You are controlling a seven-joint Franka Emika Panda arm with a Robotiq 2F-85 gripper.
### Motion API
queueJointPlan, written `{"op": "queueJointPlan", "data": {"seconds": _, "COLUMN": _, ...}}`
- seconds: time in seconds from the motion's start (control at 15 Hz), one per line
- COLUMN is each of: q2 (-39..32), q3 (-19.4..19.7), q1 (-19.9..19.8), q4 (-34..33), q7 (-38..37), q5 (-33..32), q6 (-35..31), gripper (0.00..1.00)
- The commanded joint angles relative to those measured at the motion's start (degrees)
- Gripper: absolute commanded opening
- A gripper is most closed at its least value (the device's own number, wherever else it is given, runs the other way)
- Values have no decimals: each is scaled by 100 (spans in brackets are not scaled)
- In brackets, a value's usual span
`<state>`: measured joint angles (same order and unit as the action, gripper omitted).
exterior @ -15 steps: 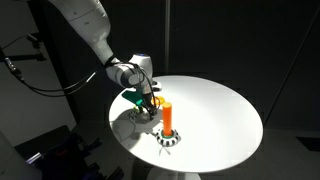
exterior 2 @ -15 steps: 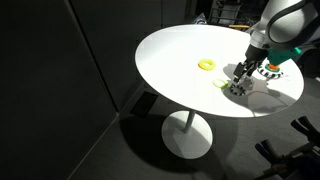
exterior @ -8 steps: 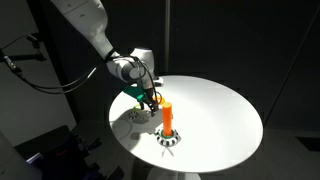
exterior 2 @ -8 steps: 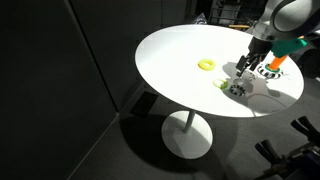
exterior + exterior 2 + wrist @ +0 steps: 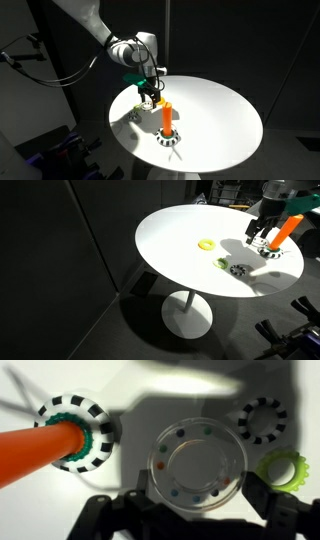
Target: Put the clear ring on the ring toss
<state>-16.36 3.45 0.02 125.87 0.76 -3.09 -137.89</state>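
Wrist view: ring toss at 9 o'clock of clear ring, apart from it. Clear ring mid-frame, pinched between jaws, above table. Black-white ring at 1 o'clock of it, lime ring at 3 o'clock. Exterior view: gripper raised at 11 o'clock of the orange peg.

Between the black fingers the clear ring is see-through with red, green and blue specks. Left of them the ring toss is orange, its base checked black-and-white with a teal band. Right of them: a black-and-white ring, a lime-green ring, white table.
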Motion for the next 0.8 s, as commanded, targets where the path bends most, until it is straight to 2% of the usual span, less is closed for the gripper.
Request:
{"op": "queueJointPlan", "data": {"seconds": 0.0, "q2": 353, "q3": 61, "q1": -4, "q4": -114, "q7": -284, "q5": -250, "q6": 512, "gripper": 68}}
{"op": "queueJointPlan", "data": {"seconds": 0.73, "q2": 988, "q3": 185, "q1": -274, "q4": -448, "q7": -308, "q5": -218, "q6": 1500, "gripper": 68}}
